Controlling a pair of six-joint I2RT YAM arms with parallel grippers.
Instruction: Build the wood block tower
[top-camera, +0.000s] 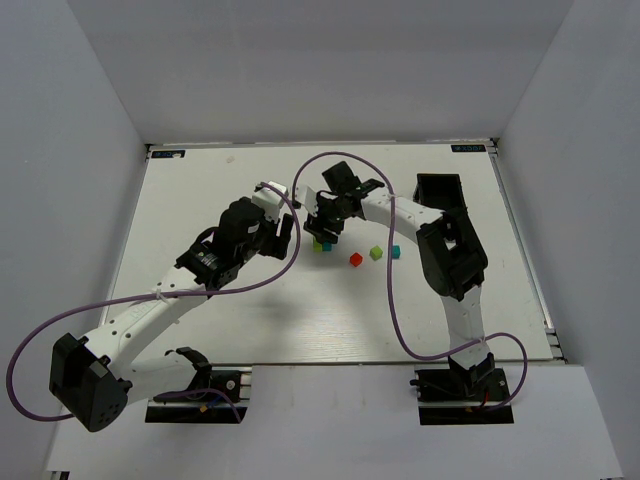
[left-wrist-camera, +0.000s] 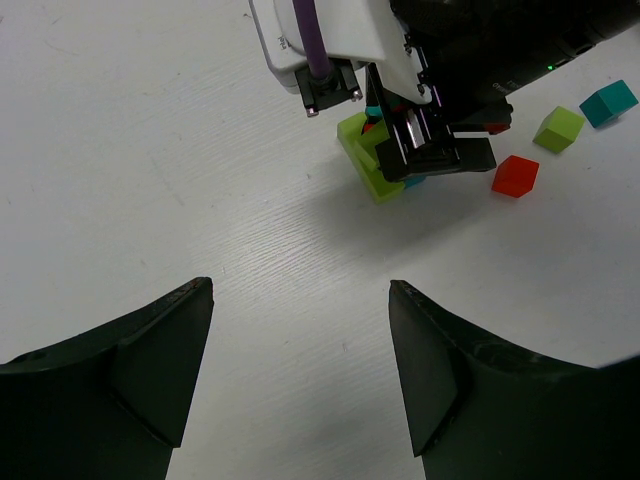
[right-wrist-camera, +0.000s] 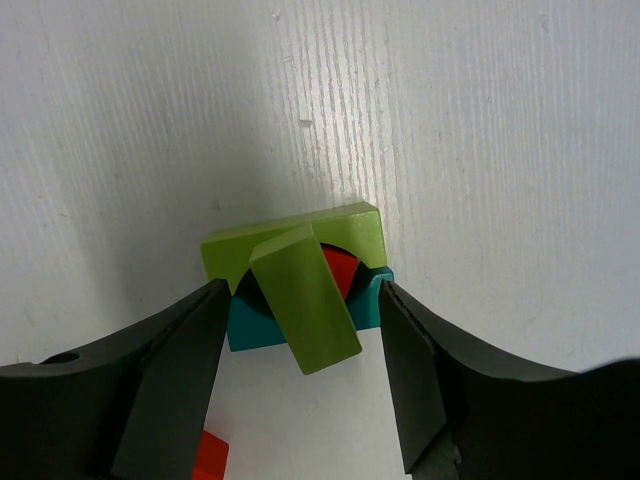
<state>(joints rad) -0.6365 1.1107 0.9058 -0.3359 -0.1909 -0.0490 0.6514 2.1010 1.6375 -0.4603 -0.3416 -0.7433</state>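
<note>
We find the wood block tower (top-camera: 320, 246) at the centre of the top view on the bench (top-camera: 200, 210). It is a low cluster of lime, teal and red, with one lime slab tilted on top. The right end effector (right-wrist-camera: 302, 298) straddles it, part open, its fingers either side of the top lime slab, clear of it. It grips nothing. The left end effector (left-wrist-camera: 300, 290) stands wide open and holds nothing. A red cube (left-wrist-camera: 515, 176), a lime cube (left-wrist-camera: 558, 128) and a teal cube (left-wrist-camera: 608, 103) lie loose at the upper right of the left wrist view.
</note>
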